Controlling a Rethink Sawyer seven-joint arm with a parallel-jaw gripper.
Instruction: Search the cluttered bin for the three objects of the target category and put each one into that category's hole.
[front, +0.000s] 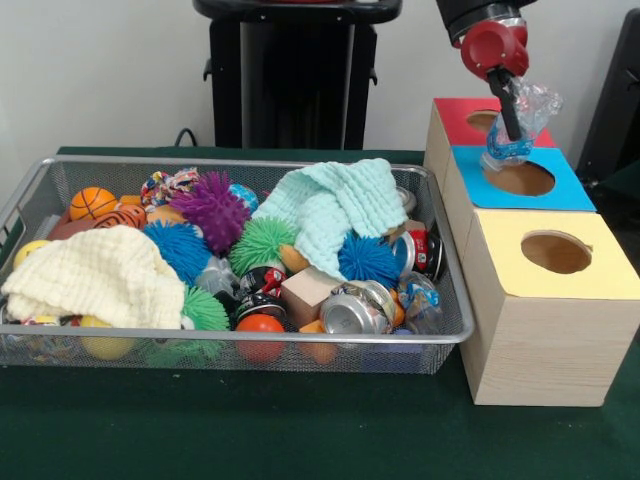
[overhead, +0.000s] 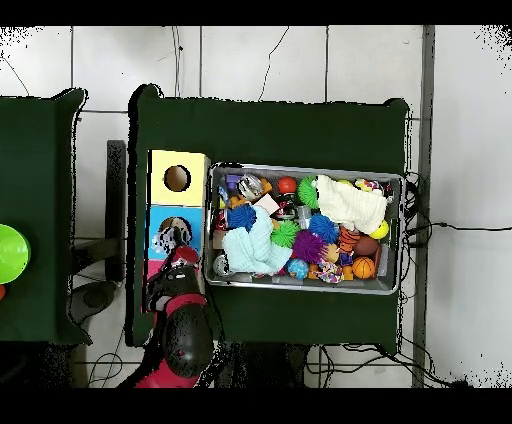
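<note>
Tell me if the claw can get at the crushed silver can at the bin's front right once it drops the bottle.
Probably yes. The can lies on top of the clutter, nothing covering it, though the claw is shut on the bottle over the blue box.

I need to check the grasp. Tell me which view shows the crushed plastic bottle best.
The front view. There the crushed plastic bottle hangs in the pincer, seen from the side above the blue box's hole. The overhead view shows only a pale glint at that hole, partly hidden by the arm.
</note>
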